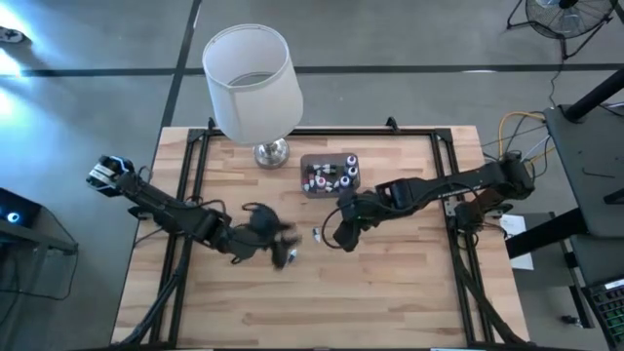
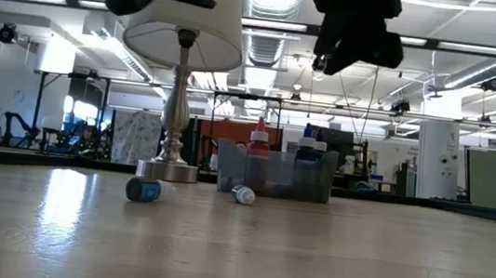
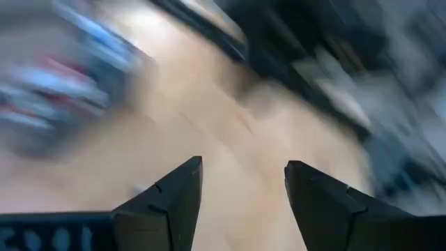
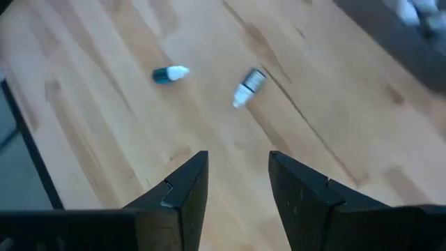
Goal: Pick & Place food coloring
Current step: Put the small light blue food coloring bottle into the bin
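Two food coloring bottles lie on their sides on the wooden table: a blue one with a white cap (image 4: 169, 74) (image 2: 143, 189) (image 1: 291, 256) and a grey-and-white one (image 4: 248, 86) (image 2: 243, 195) (image 1: 318, 232). Several more bottles stand in the translucent grey box (image 1: 330, 175) (image 2: 274, 172). My right gripper (image 4: 237, 185) (image 1: 341, 238) is open and hovers above the table, just right of the grey-and-white bottle. My left gripper (image 3: 244, 195) (image 1: 281, 248) is open too, raised over the table beside the blue bottle. Its wrist view is smeared by motion.
A white-shaded lamp with a chrome base (image 1: 252, 83) (image 2: 168, 169) stands at the table's far edge, left of the box. Bare wood spreads toward the near edge (image 1: 322, 312). Black rails run along the table's left and right sides (image 1: 185, 185).
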